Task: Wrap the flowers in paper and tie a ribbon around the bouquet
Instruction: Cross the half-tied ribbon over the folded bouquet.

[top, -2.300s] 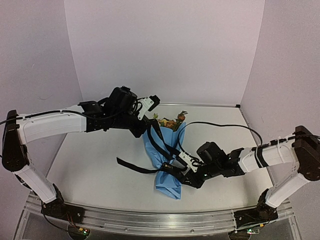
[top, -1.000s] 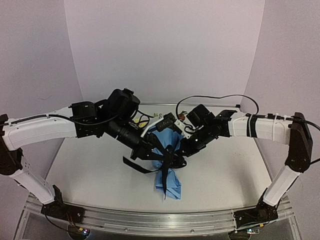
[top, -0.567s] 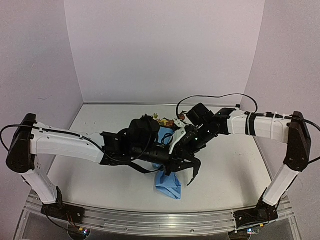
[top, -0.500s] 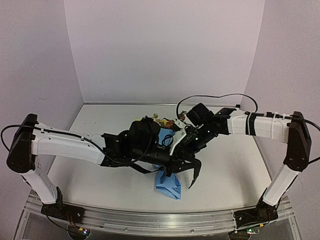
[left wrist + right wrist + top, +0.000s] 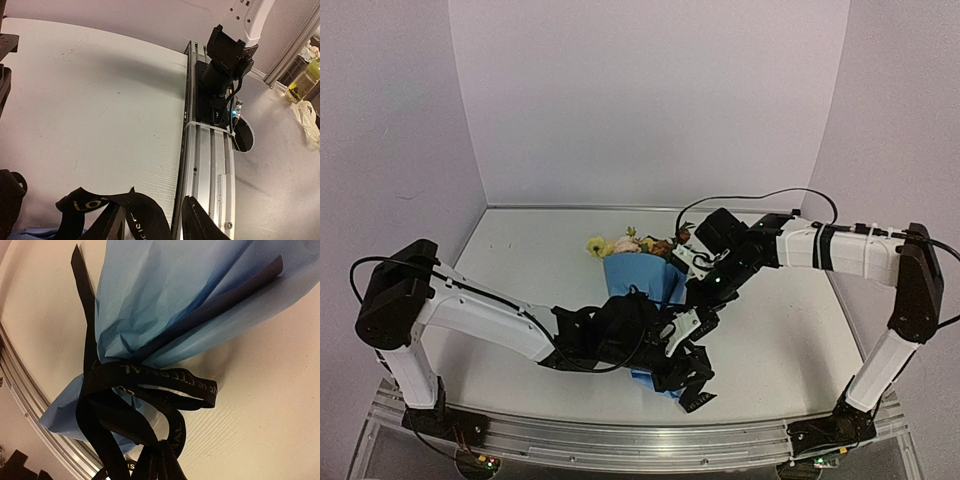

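My left claw (image 5: 152,212) stands partly open. Its fingers (image 5: 197,222) are apart, and a loose stretch of the ribbon (image 5: 107,202) lies between them unpinched. My right claw (image 5: 705,295) is closed tight on the ribbon's strands (they gather right at my fingertips), which loop around the narrow waist of the bouquet (image 5: 170,305). The bouquet lies on the counter (image 5: 520,265), its flowers (image 5: 620,243) toward the far wall (image 5: 650,100) and its pointed end by my left claw.

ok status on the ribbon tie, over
left end effector open, ribbon passing through the gap. right end effector shut on ribbon. ribbon wrapped round bouquet at its narrow end. nothing seen blocking.
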Motion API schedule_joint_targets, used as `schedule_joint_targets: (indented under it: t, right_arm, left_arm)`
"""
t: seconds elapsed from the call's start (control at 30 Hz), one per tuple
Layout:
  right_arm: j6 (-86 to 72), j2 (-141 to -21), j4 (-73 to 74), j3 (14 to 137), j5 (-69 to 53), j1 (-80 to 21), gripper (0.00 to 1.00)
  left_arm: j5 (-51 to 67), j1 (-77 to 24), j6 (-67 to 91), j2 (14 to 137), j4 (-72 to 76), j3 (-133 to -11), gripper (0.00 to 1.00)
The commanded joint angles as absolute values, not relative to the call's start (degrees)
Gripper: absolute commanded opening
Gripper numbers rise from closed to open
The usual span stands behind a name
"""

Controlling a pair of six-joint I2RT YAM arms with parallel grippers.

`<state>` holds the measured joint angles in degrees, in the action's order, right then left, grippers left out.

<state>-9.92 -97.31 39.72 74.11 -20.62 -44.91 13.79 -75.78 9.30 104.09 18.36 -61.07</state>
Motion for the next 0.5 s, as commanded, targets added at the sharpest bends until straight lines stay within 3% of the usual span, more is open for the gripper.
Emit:
schedule_joint_targets:
  t: [0.0, 0.27, 0.47]
  right_arm:
    - [-10.2, -94.5, 42.8, 76.9, -21.8, -44.6, 0.0]
    - [-13.9, -94.4, 45.6, 78.5, -24.6, -44.6, 0.0]
    - [-19.8, -94.5, 46.5, 80.1, -27.2, -44.7, 0.0]
  left_arm:
    - [9.0, -75.4, 9.2, 101.4, 17.9, -63.2, 0.46]
    - [10.1, -75.3, 9.7, 93.3, 19.4, -56.5, 0.6]
    - [2.3, -73.6, 6.7, 87.8, 17.1, -53.2, 0.55]
